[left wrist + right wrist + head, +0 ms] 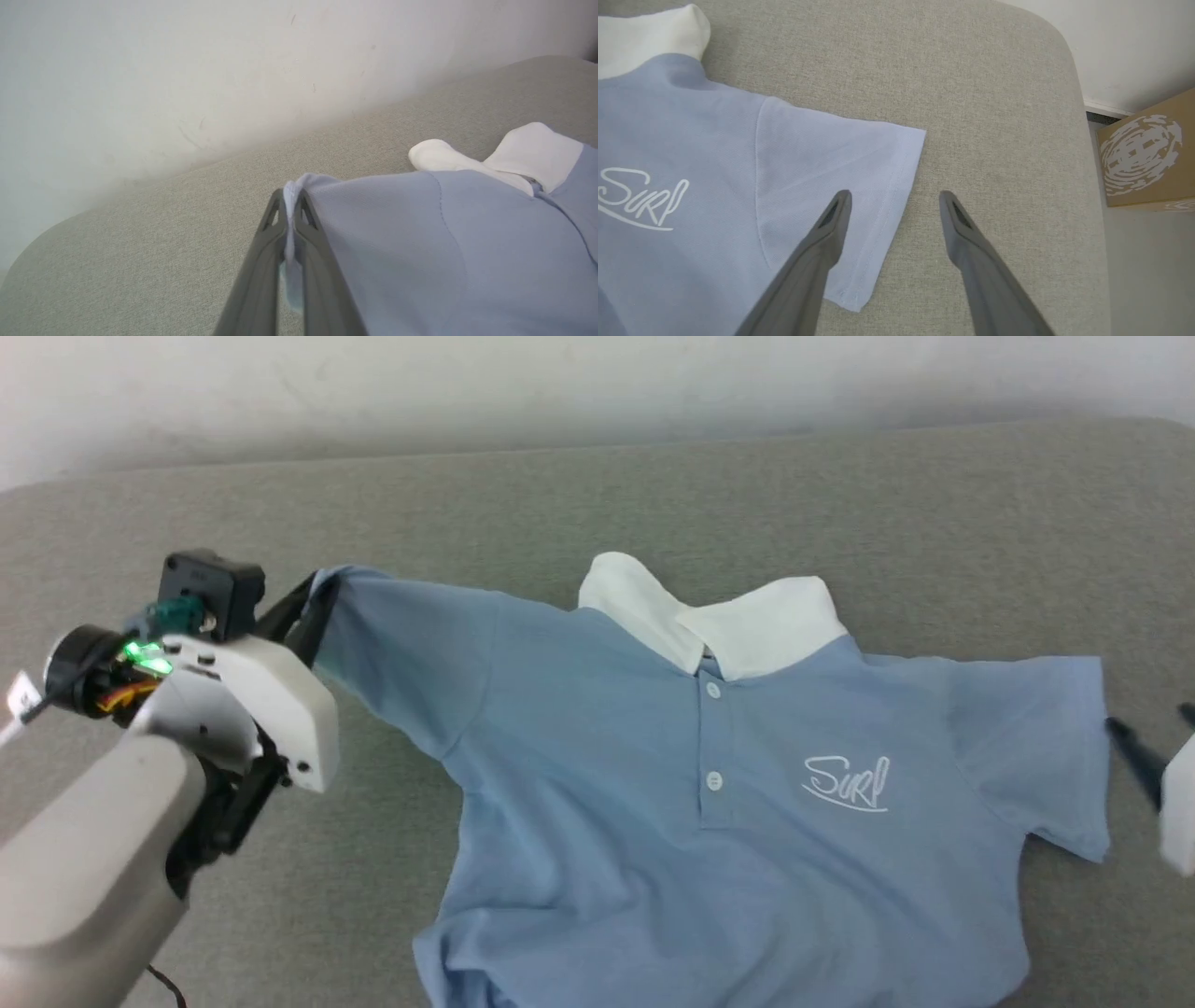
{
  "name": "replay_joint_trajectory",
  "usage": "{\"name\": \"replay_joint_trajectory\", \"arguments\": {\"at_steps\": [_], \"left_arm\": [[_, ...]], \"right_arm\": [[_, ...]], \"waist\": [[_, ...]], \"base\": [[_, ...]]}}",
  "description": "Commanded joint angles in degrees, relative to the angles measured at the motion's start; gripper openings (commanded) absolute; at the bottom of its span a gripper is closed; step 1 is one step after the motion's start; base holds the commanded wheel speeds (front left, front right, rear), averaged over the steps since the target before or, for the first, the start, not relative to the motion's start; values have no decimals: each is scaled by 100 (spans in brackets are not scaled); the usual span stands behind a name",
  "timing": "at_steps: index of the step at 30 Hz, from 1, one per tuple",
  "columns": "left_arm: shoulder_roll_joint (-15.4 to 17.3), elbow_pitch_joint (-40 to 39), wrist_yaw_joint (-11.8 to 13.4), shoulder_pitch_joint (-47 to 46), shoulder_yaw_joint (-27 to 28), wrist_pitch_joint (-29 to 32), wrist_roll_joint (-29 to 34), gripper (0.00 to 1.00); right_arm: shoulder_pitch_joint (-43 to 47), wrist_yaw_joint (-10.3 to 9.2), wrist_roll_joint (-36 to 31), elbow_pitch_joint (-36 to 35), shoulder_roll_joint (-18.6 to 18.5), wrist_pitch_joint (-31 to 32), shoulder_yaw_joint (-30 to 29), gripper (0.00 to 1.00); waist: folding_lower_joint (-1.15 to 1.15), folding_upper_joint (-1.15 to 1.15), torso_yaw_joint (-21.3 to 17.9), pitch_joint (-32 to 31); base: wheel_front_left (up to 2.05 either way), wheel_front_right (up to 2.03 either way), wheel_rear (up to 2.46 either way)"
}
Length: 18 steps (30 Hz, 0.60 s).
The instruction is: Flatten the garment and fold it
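Observation:
The garment (653, 821) is a light blue polo shirt with a white collar, lying face up on the grey cushion (597, 495). In the head view my left gripper (313, 593) is shut on the hem of the garment's right sleeve, which is lifted off the cushion. The left wrist view shows the sleeve edge (292, 196) pinched between the fingers of my left gripper (290, 198). My right gripper (894, 200) hangs open above the hem of the other sleeve (878, 186), one finger over the cloth and one over bare cushion. The right gripper (1150, 747) is at the head view's right edge.
A pale wall (597, 383) rises behind the cushion. The cushion's rounded right end (1069, 93) drops to the floor, where a brown cardboard box (1143, 154) stands. Bare cushion lies behind the collar (728, 616) and to both sides of the garment.

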Motion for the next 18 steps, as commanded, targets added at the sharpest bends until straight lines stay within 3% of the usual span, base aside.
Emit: {"name": "replay_joint_trajectory", "arguments": {"at_steps": [1,9,18], "left_arm": [[98,-432,200,194,47,-32,48,0],[193,-1779,599,393,-135,233,283,0],[55,-2228,689,184,-323,451,521,0]], "right_arm": [[-317,-11,99,203,-173,252,-2,100],[-1332,-11,194,1320,-655,871,340,100],[-1863,-11,75,2300,-896,664,890,100]], "waist": [[1,0,284,93],[1,0,708,512],[1,0,991,825]], "base": [[0,0,0],[0,0,0],[0,0,0]]}}
